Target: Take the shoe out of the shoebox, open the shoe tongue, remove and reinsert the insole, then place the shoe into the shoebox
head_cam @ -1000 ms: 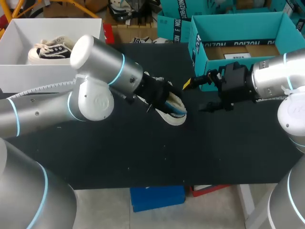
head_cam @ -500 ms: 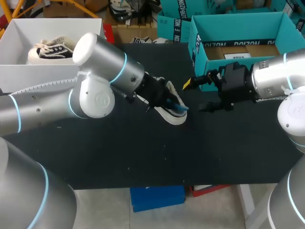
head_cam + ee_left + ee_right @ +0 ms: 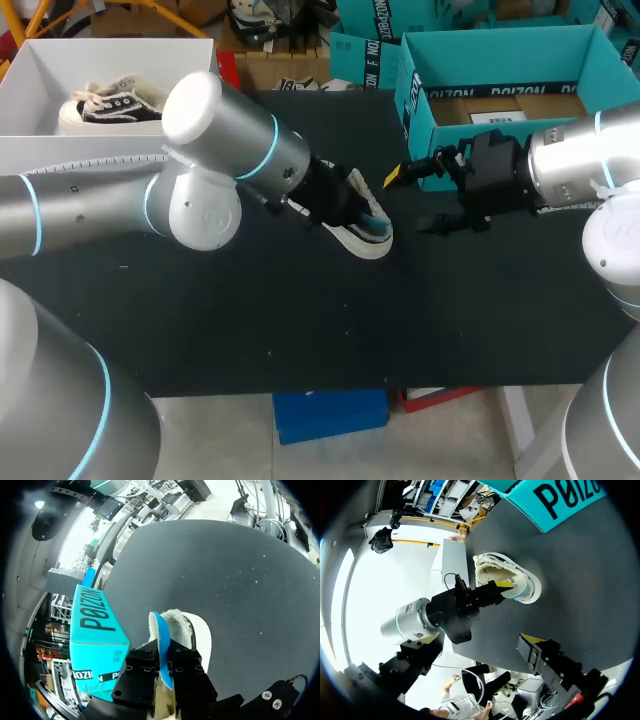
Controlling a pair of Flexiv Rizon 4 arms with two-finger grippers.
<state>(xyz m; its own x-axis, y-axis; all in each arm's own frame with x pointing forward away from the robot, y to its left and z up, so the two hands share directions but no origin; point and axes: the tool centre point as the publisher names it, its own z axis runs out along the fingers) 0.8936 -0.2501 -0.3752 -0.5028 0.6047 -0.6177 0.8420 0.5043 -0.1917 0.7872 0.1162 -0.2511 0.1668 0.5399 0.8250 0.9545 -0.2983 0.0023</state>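
A white low shoe with a fluffy cream lining (image 3: 368,243) lies on the black table top (image 3: 300,330). It is out of any box, near the middle of the table and a little way in front of the big teal cardboard shoebox (image 3: 500,52). That shoebox is open on top and stands at the far right of the table. Inside it a flat brown floor and a black band along one inner wall show. The left claw (image 3: 350,208) is down at the mouth of the shoe. In the left wrist view its two black fingers (image 3: 142,672) stand close together, with a thin blue insole (image 3: 161,645) pinched between them from both sides. The insole stands on its edge, part of it down in the shoe and part sticking up out of the shoe's mouth. The right claw (image 3: 412,203) hangs over the table between the shoe and the teal shoebox, near the shoe but not touching it. Its fingers are spread wide apart, with one yellow tip up by the box's corner, and it holds nothing. A white box with tall walls (image 3: 60,160) sits at the far left corner, well apart from the white shoe. In it lies a black and white sneaker with white laces (image 3: 105,105).
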